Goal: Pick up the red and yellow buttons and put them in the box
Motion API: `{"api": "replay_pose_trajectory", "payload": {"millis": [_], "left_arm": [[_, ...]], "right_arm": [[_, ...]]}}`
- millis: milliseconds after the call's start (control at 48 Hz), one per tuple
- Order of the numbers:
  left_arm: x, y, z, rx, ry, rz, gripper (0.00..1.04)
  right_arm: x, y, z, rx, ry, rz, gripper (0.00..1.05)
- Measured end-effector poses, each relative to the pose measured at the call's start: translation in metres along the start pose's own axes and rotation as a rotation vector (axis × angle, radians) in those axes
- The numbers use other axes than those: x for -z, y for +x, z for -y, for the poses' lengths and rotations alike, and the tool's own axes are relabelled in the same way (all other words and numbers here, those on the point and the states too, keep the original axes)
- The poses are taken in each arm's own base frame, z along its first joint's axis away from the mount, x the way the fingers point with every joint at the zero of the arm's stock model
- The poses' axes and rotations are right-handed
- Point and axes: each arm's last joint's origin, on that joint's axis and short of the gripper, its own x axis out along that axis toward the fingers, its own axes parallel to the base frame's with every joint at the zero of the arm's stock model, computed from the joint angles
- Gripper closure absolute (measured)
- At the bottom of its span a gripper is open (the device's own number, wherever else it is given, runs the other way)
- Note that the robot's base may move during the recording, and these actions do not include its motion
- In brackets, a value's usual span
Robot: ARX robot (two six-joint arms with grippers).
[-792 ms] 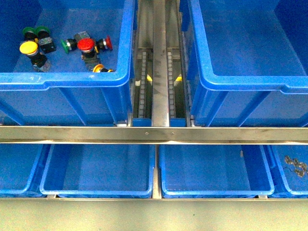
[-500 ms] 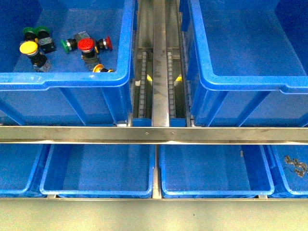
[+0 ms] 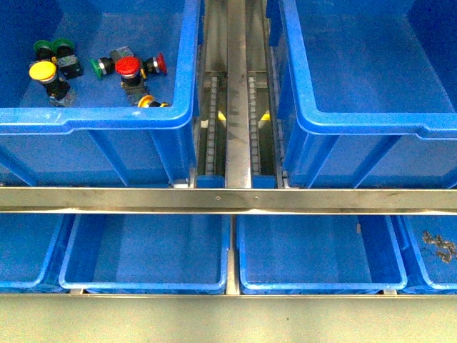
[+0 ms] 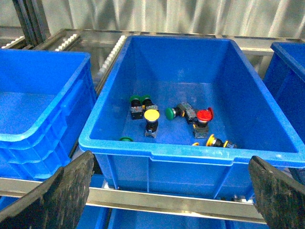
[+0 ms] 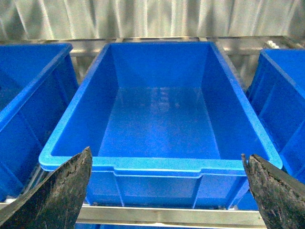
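Observation:
A deep blue crate (image 3: 187, 107) at the left holds the buttons. In it lie a yellow button (image 3: 42, 70), a red button (image 3: 128, 66), a second red one (image 3: 158, 63) on its side and a small yellow one (image 3: 146, 101) near the front wall. My left gripper (image 4: 170, 158) hangs open in front of this crate, apart from the yellow button (image 4: 151, 115) and the red button (image 4: 204, 115). The box (image 3: 307, 121) at the right, alike in shape, is empty. My right gripper (image 5: 167, 155) is open before the box's front rim (image 5: 162, 164). Neither gripper shows in the front view.
Green-capped switches (image 3: 44, 48) lie among the buttons. A roller track (image 3: 238, 107) runs between the two crates. A steel rail (image 3: 228, 199) crosses below them, with shallow blue trays (image 3: 146, 286) underneath. Small metal parts (image 3: 437, 244) lie in the tray at far right.

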Motion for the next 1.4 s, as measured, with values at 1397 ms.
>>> {"api": "replay_pose_trajectory", "payload": {"millis": [1397], "left_arm": [[0.0, 0.0, 0.0, 0.0, 0.0, 0.0, 0.08]], "right_arm": [[0.0, 0.0, 0.0, 0.0, 0.0, 0.0, 0.07]]}}
